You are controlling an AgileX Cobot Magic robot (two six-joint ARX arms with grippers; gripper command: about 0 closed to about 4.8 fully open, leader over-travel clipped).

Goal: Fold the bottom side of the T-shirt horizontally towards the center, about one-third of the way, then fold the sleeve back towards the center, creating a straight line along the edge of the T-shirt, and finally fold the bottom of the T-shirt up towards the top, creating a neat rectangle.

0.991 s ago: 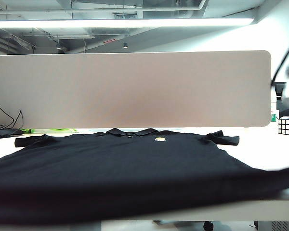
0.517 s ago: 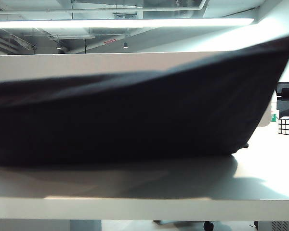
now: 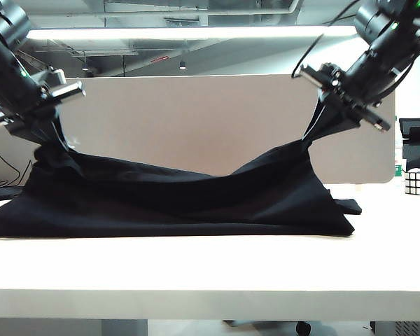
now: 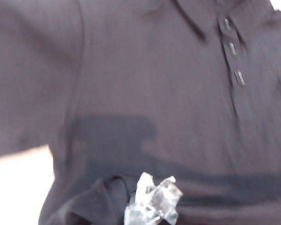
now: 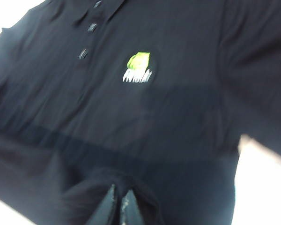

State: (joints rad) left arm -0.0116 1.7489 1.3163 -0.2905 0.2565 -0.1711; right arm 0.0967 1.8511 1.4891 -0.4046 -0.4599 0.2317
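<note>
— Black cloth fills most of what we see: the T-shirt lies across the white table, and the bottom of the T-shirt is lifted off it at both ends, sagging in a dip between them.

— Where do we find the left gripper?

— High on the left of the exterior view, above the shirt's left end. Its fingers are pressed together on a bunch of the hem. In the left wrist view we see the left gripper with its clear fingertips beside a fold of black cloth, and the buttoned placket above it.

— And the right gripper?

— High on the right of the exterior view, also pinching the hem, with the cloth hanging from it in a taut strip down to the shirt's right end. In the right wrist view the right gripper has its fingers close together with cloth gathered around them. Beyond it we see the yellow-green logo on the chest and the buttons near the collar.

— What else do we see on the table?

— A Rubik's cube at the far right, well apart from the shirt. A sleeve tip pokes out at the right end. A grey partition panel stands behind everything.
</note>
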